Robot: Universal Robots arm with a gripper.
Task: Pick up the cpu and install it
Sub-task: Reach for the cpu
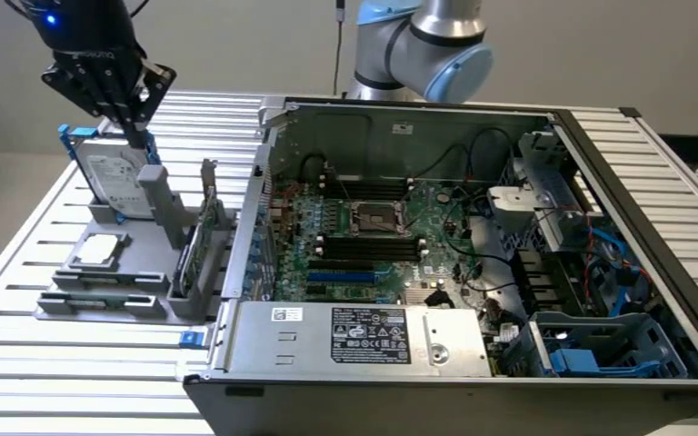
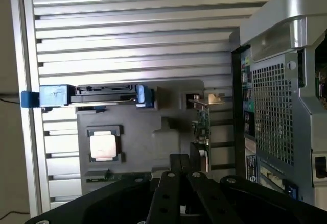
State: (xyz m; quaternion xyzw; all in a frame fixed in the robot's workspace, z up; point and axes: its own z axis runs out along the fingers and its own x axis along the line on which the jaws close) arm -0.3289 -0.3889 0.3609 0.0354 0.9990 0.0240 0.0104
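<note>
Cpu [image 1: 102,249] in tray [image 1: 143,272], apart from closed jaws

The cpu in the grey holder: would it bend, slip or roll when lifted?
Probably stiff: the cpu looks like a flat metal-topped square. Likely slippery, since its top is smooth and shiny. Unlikely to roll, lying flat in its holder.

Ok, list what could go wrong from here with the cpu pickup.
1. The gripper hangs shut close above the upright hard drive, next to the cpu; moving across low could knock the drive.
2. The cpu lies flat in a snug recess of the grey holder; an off-centre grasp may catch the recess rim.
3. The socket sits deep inside the case among cables; a tilted chip could snag there.
</note>
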